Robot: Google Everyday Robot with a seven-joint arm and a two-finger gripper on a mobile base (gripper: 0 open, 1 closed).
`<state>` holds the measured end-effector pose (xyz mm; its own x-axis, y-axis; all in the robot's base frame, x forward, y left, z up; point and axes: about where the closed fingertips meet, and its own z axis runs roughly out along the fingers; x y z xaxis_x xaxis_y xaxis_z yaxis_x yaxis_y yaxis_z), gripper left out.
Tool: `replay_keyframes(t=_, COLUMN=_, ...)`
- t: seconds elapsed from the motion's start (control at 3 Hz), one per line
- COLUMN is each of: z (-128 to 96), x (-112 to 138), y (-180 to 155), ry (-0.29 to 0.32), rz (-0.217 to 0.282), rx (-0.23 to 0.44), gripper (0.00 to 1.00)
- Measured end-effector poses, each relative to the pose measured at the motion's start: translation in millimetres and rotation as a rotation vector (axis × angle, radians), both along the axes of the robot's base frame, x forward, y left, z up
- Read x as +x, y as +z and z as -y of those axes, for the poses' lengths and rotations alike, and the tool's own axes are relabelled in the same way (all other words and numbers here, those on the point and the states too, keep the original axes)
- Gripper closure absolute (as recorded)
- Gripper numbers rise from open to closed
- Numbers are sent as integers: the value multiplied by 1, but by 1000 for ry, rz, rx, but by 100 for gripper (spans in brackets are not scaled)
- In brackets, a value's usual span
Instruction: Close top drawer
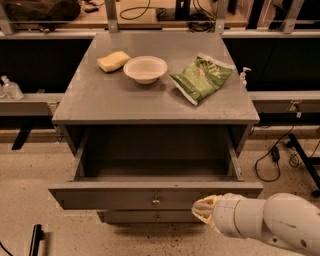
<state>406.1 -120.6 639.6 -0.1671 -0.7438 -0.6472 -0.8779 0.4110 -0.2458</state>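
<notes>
The floor (30,200) is pale and speckled; black cables (272,160) lie on it at the right; a grey ledge (25,104) runs along the rear on both sides, carrying 2 clear bottles (11,89) at the left; a wooden bench (150,17) with metal uprights (112,15) stands behind; the gripper (202,207) sits low, right of centre.

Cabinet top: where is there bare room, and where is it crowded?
Bare: the front strip of the cabinet top, from the bowl and chip bag to the front edge. Crowded: the back row, with the sponge. The gripper is low at the open top drawer front, right of its knob.
</notes>
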Motion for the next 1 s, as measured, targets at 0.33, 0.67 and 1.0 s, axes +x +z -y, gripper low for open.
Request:
replay_keyframes(t=0.33, z=-2, x=8, y=-14, ry=-12, rz=40, rx=69, gripper=100)
replay_keyframes(t=0.67, z=-6, x=38, y=-23, ry=-26, rz=91, rx=142, gripper=100)
replay_keyframes(t=1.0, z=-4, x=52, y=-23, ry=-40, rz=112, rx=160, gripper=100)
